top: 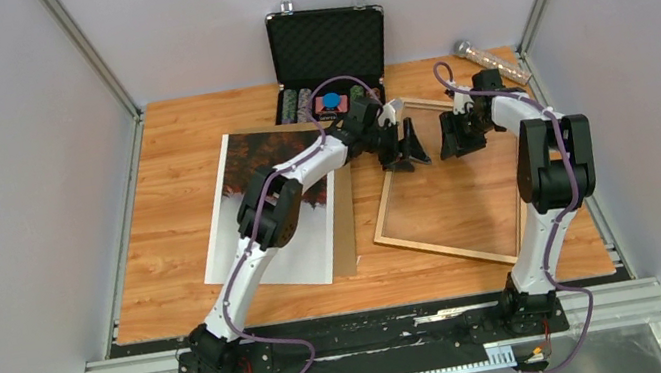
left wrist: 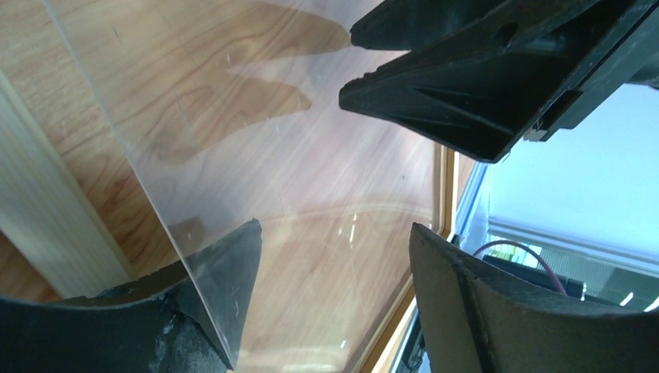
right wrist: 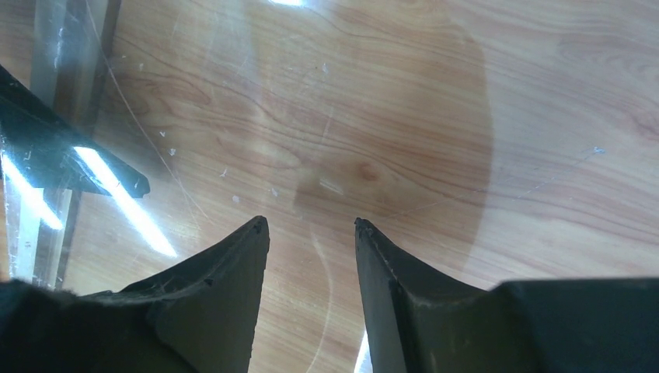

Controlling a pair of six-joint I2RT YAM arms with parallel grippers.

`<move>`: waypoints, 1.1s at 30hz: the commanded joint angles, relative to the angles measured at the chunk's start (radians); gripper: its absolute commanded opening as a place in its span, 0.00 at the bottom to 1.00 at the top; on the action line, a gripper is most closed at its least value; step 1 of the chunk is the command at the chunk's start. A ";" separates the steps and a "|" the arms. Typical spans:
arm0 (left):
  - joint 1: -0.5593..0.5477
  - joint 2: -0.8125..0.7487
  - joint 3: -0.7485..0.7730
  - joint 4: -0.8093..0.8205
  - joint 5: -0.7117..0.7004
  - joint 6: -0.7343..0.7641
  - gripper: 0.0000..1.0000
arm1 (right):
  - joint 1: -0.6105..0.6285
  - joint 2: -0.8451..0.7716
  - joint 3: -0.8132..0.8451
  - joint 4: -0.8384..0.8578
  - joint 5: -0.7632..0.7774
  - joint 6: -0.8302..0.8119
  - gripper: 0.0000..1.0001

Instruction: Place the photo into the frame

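Handling: thin red-orange-and-white paper photo (top: 290, 239) looks light, floppy and easily creased; pinch a free edge.
Photo place: flat on desk (top: 172, 172), left of light-brown wooden frame (top: 438, 247).
Left hand (top: 406, 156): released, above frame.
Right hand (top: 457, 137): parted, empty.

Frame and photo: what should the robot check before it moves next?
1. Photo inside frame: not ok, it lies left of the frame.
2. Photo picture side up: ok.
3. Left gripper empty: ok, jaws apart.
4. Right gripper empty: ok, jaws apart.
5. Grippers clear of each other: ok, a gap shows from above.
6. Pane seated in frame: cannot tell.
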 commanded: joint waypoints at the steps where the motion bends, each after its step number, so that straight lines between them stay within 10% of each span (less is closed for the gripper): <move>1: 0.016 0.017 -0.067 -0.189 -0.087 0.091 0.81 | 0.003 0.024 -0.009 0.021 0.030 -0.006 0.48; 33: 0.058 -0.186 -0.202 -0.257 -0.177 0.229 0.99 | 0.002 0.044 -0.017 0.032 0.026 -0.007 0.47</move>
